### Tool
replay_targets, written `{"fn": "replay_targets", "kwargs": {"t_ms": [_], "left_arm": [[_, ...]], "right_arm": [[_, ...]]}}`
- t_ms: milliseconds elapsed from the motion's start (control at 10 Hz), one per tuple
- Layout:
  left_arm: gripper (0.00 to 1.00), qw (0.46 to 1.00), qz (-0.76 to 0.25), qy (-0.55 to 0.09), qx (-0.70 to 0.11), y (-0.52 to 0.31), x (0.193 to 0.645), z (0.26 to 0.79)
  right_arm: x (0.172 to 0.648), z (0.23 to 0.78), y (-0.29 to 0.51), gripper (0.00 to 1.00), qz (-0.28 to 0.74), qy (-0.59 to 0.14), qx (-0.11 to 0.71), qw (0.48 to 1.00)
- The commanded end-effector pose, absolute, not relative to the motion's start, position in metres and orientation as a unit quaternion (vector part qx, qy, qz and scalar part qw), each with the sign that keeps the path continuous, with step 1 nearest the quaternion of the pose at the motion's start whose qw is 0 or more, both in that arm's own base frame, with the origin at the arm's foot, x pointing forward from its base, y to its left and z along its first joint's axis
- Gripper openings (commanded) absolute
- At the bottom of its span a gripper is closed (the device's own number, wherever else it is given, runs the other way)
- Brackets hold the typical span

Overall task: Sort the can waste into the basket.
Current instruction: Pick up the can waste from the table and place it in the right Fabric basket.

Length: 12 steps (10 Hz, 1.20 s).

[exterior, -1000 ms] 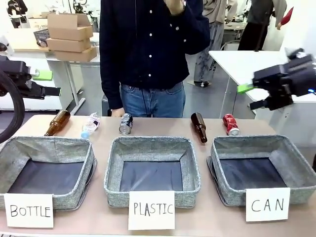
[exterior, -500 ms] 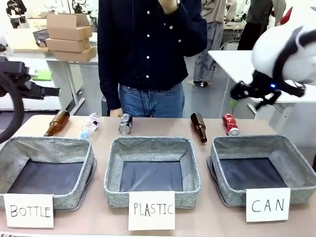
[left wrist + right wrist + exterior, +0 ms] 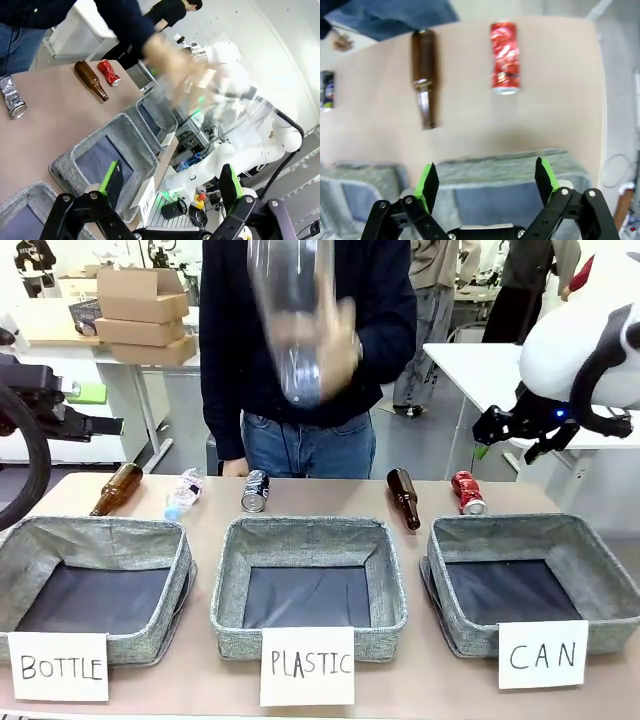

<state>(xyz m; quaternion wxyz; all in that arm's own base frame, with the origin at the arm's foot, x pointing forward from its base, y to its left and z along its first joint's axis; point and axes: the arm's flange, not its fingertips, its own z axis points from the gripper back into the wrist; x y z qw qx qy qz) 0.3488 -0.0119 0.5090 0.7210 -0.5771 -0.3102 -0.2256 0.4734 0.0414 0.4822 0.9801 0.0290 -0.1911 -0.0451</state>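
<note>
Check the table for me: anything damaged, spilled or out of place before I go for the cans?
Nothing is spilled. Both cans are dented: the red can is crumpled along its body, and the silver can is crushed too. Oddest is the person's hand waving a clear bottle above the table, blurred with motion. All three baskets look empty.

Sitting on the table are three baskets [image 3: 308, 585], two cans [image 3: 255, 490], two brown glass bottles [image 3: 403, 497] and one plastic bottle [image 3: 183, 493].
</note>
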Motion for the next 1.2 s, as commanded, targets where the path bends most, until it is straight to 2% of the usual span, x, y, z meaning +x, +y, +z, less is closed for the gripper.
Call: {"fn": "replay_targets", "kwargs": {"t_ms": [0,200,500,600,1100], "left_arm": [[1.00,0.710,-0.232,-0.321,-0.582,-0.014,0.350,0.510],[1.00,0.710,-0.232,-0.321,-0.582,-0.014,0.350,0.510],[1.00,0.710,-0.232,-0.321,-0.582,-0.014,0.350,0.510],[1.00,0.710,-0.232,-0.321,-0.582,-0.014,0.350,0.510],[1.00,0.710,-0.232,-0.321,-0.582,-0.014,0.350,0.510]], "right_arm": [[0.540,0.459,0.039,1.00,-0.067,-0.187,-0.052,0.979],[0.610,0.415,0.038,1.00,-0.072,-0.146,-0.069,0.984],[0.669,0.361,0.035,1.00,-0.047,-0.093,-0.026,0.994],[0.683,0.343,0.034,1.00,-0.041,-0.057,-0.009,0.997],[0.687,0.321,0.030,1.00,-0.048,-0.047,-0.003,0.998]]}}
